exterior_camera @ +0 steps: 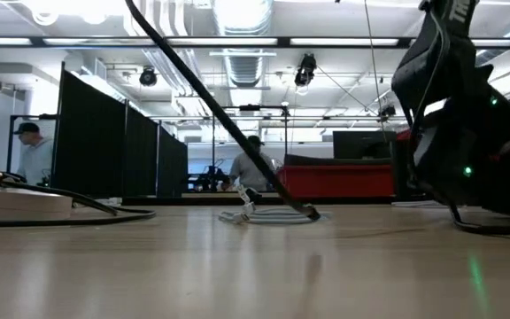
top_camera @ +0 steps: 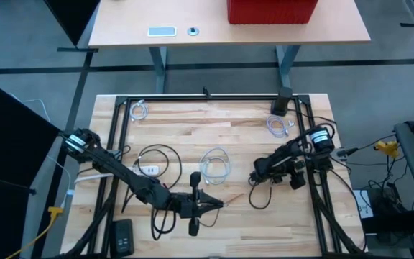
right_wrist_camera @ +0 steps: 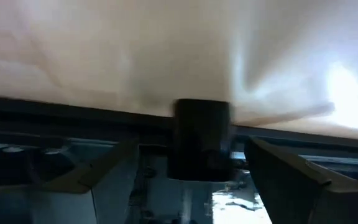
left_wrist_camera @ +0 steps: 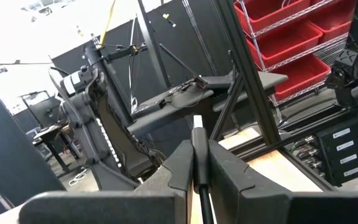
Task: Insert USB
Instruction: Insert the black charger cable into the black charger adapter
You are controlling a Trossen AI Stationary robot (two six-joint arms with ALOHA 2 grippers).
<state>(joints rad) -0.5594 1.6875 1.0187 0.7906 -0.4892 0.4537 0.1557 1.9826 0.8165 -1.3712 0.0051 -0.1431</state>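
Left gripper [left_wrist_camera: 199, 163]: pinched tight on a thin black cable [left_wrist_camera: 198, 134] with a white tip.
Right gripper [top_camera: 254, 176]: wide, around a small dark block [right_wrist_camera: 199, 138], not yet clamped.
Handling: cable light, bends easily; take it close behind the plug.

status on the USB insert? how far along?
Done: the left gripper is shut on the USB cable, plug end pointing toward the right arm. In hand: the right gripper is low over the table with a dark block between its fingers; a firm grip isn't clear. Left: bring plug and block together; no insertion visible yet.
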